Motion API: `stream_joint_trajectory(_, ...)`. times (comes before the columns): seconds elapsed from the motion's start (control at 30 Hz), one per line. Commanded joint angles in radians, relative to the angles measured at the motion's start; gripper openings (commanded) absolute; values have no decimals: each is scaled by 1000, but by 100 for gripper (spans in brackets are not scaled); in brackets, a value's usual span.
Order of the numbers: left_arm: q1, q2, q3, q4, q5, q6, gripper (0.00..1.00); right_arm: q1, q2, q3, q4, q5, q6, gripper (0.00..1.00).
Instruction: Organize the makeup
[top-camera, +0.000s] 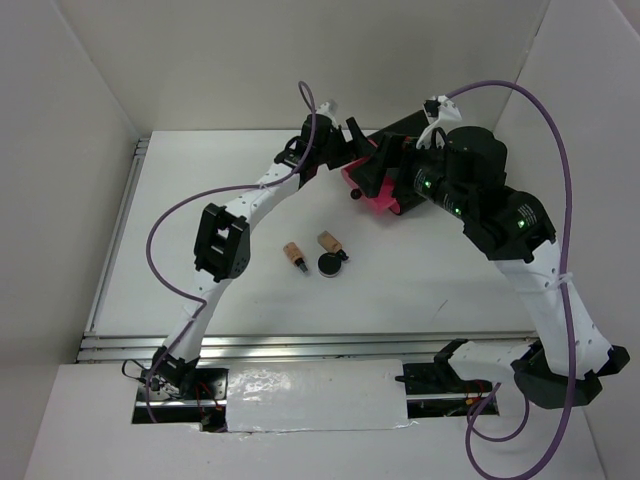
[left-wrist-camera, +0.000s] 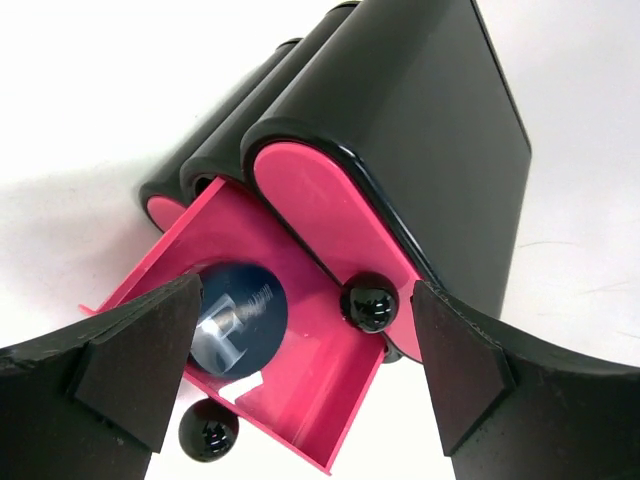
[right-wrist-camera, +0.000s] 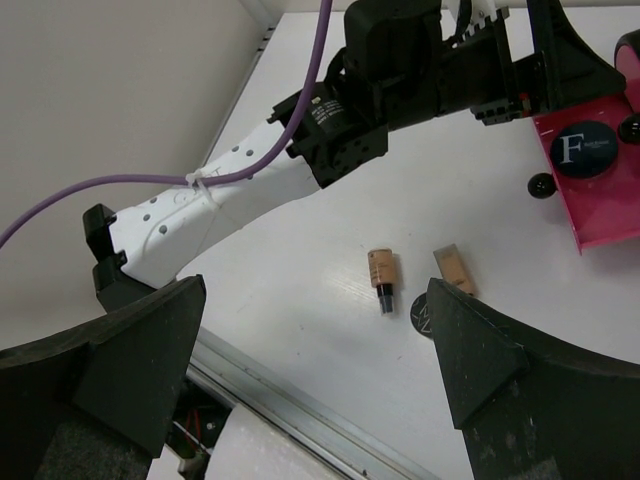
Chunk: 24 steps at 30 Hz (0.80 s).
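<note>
While pink drawer (left-wrist-camera: 335, 375) stands open | round compact (left-wrist-camera: 240, 312) inside (lying flat) | left claw (left-wrist-camera: 305, 385), right claw (right-wrist-camera: 312, 375) released

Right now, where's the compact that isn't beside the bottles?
In the left wrist view, the compact lies flat in the pulled-out pink drawer of the black box, left of centre, framed by the open left gripper.

Bright, even light washed my white bench (top-camera: 250, 300), leaving only faint shadows; highlights glinted on the glossy drawer knob (left-wrist-camera: 368, 305), and the fingers (left-wrist-camera: 130, 370) of my left gripper (left-wrist-camera: 305, 370) looked soft.
</note>
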Motion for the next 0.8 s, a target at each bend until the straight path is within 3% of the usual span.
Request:
stream_joint_trajectory(0.0, -3, -70, 36, 11, -26, 45, 99, -5, 2, 19, 27, -6, -12, 100)
stream_joint_trajectory(0.2, -3, -247, -48, -193, -150, 181, 99, -4, -7, -29, 40, -4, -24, 100)
stream_joint_trajectory(0.47, -64, -544, -441, -400, -258, 339, 99, -16, -6, -73, 59, 33, -10, 100)
stream_joint_trajectory(0.63, -193, -578, -522, -583, -360, 376, 99, -16, 19, -75, 59, -4, 2, 100)
stream_joint_trajectory(0.77, -253, -563, -562, -635, -327, 358, 99, -14, 29, -84, 69, -42, 11, 100)
